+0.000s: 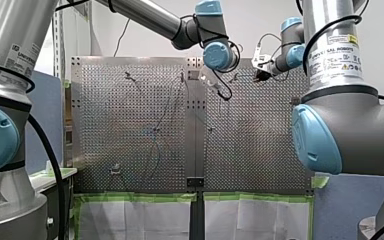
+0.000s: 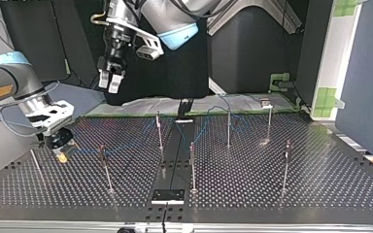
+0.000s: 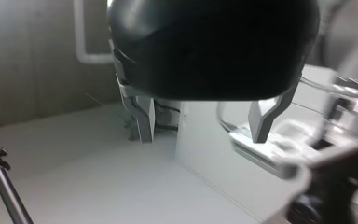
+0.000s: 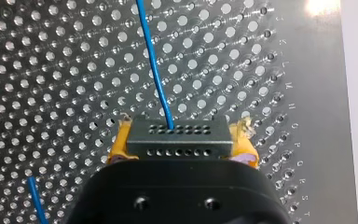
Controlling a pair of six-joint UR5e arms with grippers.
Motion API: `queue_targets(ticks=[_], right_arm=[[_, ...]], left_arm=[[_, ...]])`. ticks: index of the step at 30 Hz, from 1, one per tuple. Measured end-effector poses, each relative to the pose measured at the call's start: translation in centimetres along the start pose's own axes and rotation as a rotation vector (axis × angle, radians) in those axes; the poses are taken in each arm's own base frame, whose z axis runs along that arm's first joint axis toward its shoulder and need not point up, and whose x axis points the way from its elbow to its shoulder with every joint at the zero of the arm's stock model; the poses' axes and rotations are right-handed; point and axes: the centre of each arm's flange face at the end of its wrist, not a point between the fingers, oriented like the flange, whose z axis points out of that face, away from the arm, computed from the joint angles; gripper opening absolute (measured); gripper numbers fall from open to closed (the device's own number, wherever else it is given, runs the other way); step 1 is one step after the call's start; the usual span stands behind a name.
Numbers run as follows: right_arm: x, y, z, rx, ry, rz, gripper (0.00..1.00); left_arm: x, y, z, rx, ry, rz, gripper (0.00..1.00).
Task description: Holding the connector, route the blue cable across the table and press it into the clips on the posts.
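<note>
Thin blue cable leaves the dark, hole-dotted rectangular connector clamped by my yellow-padded right pincer; my left pincer gapes, metal-fingered.

The connector sits in my right gripper, over the table. The cable runs ahead from it among the posts.
</note>
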Motion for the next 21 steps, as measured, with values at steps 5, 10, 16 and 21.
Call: queue_targets(ticks=[5,10,16,21], right_arm=[[0.0,-0.1,0.0,0.000,0.000,0.000,0.00],[0.0,-0.1,0.0,0.000,0.001,-0.001,0.00],[0.0,0.0,0.0,-0.001,0.002,-0.001,0.00],[0.1,0.2,0.0,-0.006,0.003,0.000,0.00]], left_arm=[[3.2,2.9,-0.8,-0.015,0.032,0.015,1.00],[4.5,4.3,-1.7,-0.015,0.043,0.017,1.00],[5.3,5.8,-2.8,-0.015,0.046,0.018,1.00],[5.8,7.3,-3.6,-0.018,0.042,0.018,1.00]])
